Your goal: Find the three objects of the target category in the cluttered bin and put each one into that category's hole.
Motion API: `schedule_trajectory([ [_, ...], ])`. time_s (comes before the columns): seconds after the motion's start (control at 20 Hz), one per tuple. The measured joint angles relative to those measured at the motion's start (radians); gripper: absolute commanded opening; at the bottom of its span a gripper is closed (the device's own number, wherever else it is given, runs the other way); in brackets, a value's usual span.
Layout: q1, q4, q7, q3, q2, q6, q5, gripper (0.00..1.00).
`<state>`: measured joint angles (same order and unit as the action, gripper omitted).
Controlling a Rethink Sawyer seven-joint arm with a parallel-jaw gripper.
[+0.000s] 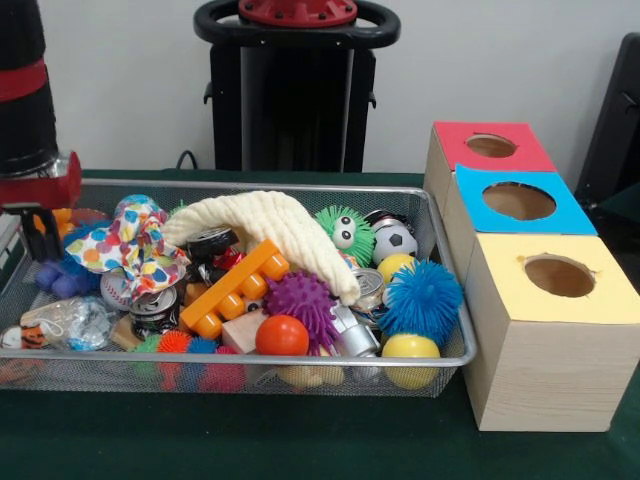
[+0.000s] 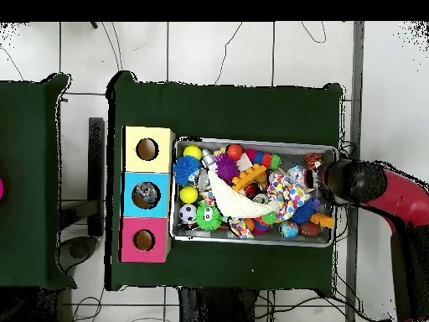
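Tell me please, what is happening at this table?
A red and black robot arm hangs over one end of a wire mesh bin full of mixed toys. It holds nothing visible. Beside the bin stand three wooden boxes with holes, topped red, blue and yellow. Nothing shows being moved yet.

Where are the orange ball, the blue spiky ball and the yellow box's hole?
Orange ball [image 1: 282, 336], front view, middle of its face.
Blue spiky ball [image 1: 422, 298], front view, centre of the spikes.
Yellow box's hole [image 1: 559, 276], front view, inside the opening.
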<state>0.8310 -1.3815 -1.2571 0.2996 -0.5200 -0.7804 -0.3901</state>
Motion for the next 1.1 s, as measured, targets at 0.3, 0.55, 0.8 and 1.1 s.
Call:
schedule_trajectory([
  [0.3,-0.046,0.019,0.000,-0.008,0.001,0.016,-0.061,0.00],
  [0.55,-0.079,0.032,0.000,-0.007,0.048,0.045,-0.102,0.00],
  [0.8,-0.091,0.044,0.000,-0.007,0.109,0.078,-0.126,0.00],
  [1.1,-0.100,0.054,0.000,-0.011,0.159,0.132,-0.167,0.00],
])
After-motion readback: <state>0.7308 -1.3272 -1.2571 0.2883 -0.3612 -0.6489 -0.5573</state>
